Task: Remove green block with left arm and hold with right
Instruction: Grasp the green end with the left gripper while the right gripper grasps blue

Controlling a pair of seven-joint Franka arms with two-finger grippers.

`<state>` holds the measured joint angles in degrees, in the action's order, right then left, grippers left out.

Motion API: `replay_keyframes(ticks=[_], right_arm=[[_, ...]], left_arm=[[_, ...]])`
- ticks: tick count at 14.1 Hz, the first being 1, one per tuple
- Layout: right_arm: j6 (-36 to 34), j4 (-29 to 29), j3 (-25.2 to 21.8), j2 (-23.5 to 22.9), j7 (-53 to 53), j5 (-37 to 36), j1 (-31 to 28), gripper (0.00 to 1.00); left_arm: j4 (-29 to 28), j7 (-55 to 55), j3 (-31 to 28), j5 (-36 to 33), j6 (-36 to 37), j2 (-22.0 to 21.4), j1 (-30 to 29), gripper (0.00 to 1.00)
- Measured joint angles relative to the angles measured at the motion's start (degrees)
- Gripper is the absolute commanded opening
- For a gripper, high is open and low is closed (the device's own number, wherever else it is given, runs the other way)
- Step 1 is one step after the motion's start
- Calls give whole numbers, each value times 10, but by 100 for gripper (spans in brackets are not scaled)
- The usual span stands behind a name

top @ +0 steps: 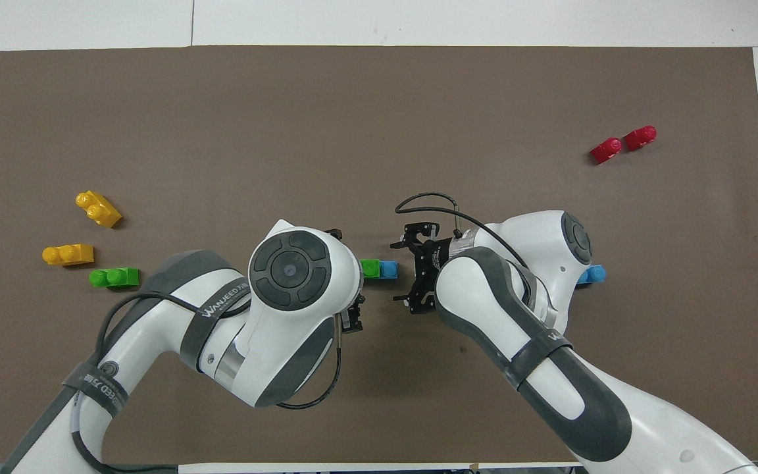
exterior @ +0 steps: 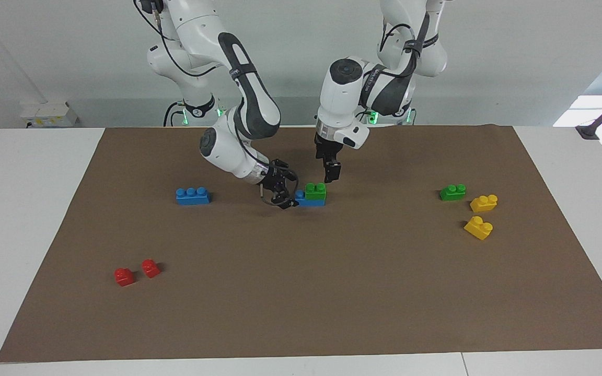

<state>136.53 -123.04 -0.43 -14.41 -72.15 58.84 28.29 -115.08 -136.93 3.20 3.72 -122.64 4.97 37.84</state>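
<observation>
The left gripper hangs just above the green block, at the edge of it nearer to the robots. Its fingers are wide open and hold nothing. In the overhead view the left arm's wrist covers this gripper and part of the green block.

The green block sits on a blue brick near the middle of the brown mat. The right gripper is low beside the end of this brick, toward the right arm's end of the table. Its fingers look spread in the overhead view; whether they touch the brick is hard to see.

A second blue brick lies alone, partly hidden under the right arm from above. Another green brick and two yellow bricks lie toward the left arm's end. Two red bricks lie farthest from the robots
</observation>
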Motion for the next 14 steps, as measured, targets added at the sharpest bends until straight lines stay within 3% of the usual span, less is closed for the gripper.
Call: replay_keyframes(ticks=[11,14], right_arm=[[42,-1,0,-22,27,36,17,100],[46,-1,0,-22,28,42,21,90]], left_arm=[[-24,-14,-5,0,-56,10,1,100],[-25,-16,-8,0,-72,19,1,100]])
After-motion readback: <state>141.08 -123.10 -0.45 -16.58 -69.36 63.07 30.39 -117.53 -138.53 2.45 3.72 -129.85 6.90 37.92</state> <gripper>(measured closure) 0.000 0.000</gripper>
